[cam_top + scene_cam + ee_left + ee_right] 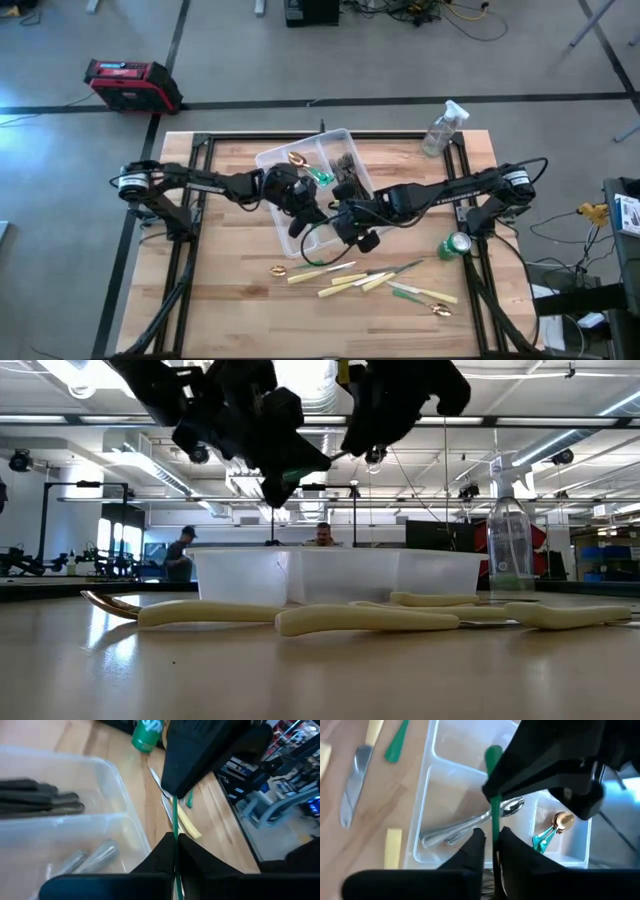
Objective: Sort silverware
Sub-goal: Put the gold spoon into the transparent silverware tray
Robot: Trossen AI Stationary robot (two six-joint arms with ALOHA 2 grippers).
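High view slanting down over whole table (230, 300). Low view at tabletop height, level, facing room, cutlery close. Both wrist views look down close onto clear divided tray (115, 775), shared with high view.

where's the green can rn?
In the high view the green can stands on the wooden table at its right side, beside the right arm's base and right of the loose cream-yellow-handled knives.

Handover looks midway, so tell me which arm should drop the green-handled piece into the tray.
Right. The left gripper is shut on the green-handled piece above the tray; the right gripper meets it there too.
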